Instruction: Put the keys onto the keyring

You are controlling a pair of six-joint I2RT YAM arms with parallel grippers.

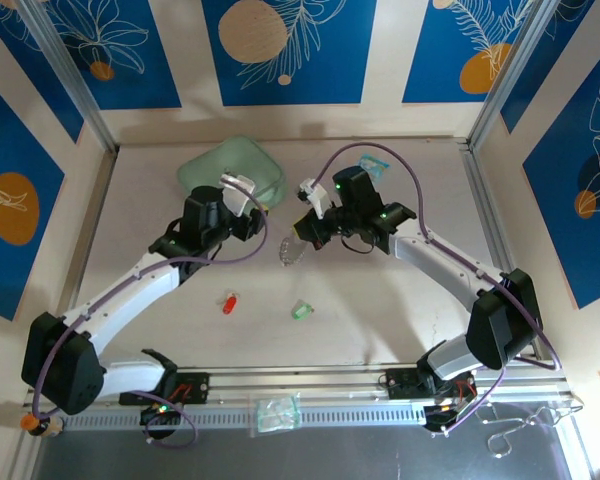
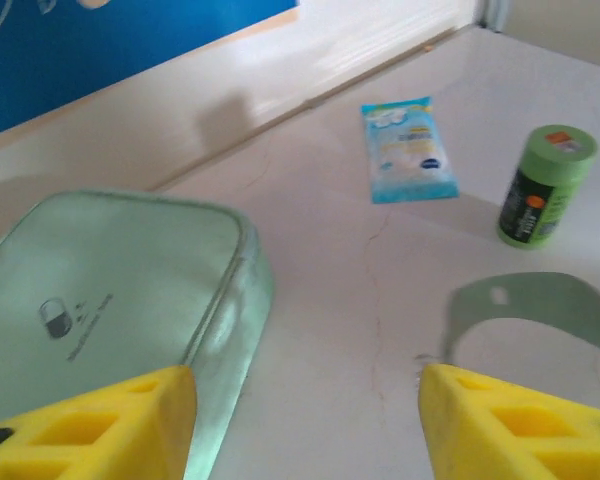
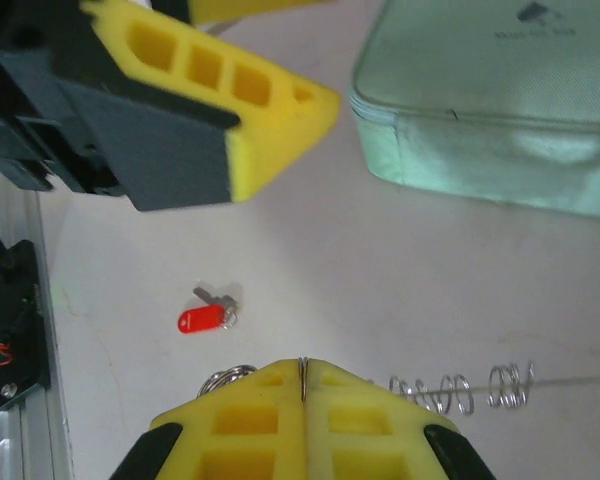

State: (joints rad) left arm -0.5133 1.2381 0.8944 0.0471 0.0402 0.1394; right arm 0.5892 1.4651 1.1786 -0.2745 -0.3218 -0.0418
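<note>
Left gripper (image 2: pixel 305 388) is spread, with nothing between the fingers. It hangs over the near right corner of the pouch (image 1: pixel 230 166), far centre of the table (image 1: pixel 380 320). Right gripper (image 3: pixel 302 378) is pressed together and, as far as we can tell, pinches the keyring (image 3: pixel 461 392): silver coils stick out on both sides of the tips. We see the keyring mid-table, just near of the right gripper. Red key (image 1: pixel 229 303) and green key (image 1: pixel 300 310) lie loose on the table nearer the bases, apart from each other, red to the left. Packet (image 2: pixel 410 150) and cylinder (image 2: pixel 545 185) sit far right.
</note>
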